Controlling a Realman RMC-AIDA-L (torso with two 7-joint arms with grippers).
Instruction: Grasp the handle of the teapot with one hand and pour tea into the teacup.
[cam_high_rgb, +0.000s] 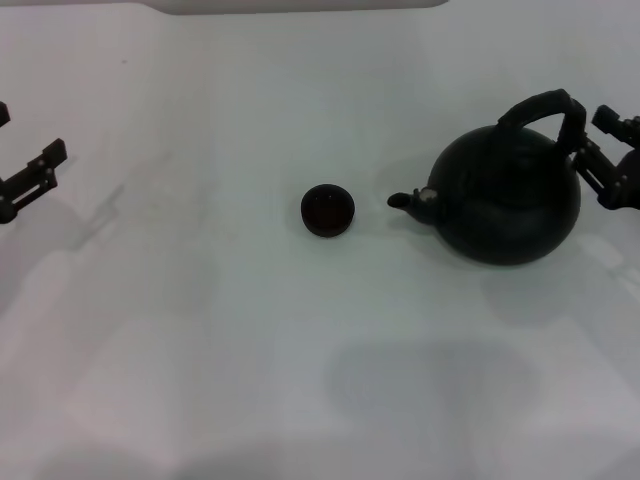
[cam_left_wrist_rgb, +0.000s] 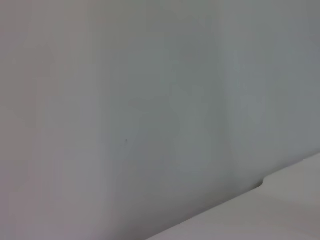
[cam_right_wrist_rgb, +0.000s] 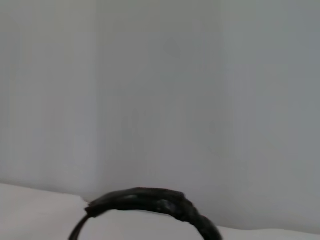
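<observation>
The teapot (cam_high_rgb: 510, 200) stands upright on the white desk (cam_high_rgb: 200, 350), spout pointing toward the teacup (cam_high_rgb: 328, 211) on its left. The right end effector (cam_high_rgb: 603, 160) sits just beside the handle (cam_high_rgb: 545, 110); its jaws are opening. The left end effector (cam_high_rgb: 30, 180) hangs open, well apart.

The left hand (cam_high_rgb: 30, 180) was cut off by the head view's left edge, so only two dark finger links showed near the left edge of the surface (cam_high_rgb: 200, 350). The right hand (cam_high_rgb: 605, 165) ran off the right edge, partly behind the handle (cam_high_rgb: 545, 110), and its jaws were opening. In the right wrist view only the handle's top arc (cam_right_wrist_rgb: 150, 202) showed, blurred, with the teapot (cam_high_rgb: 510, 195) below the frame. The teacup (cam_high_rgb: 328, 210) was too small to show any contents.
</observation>
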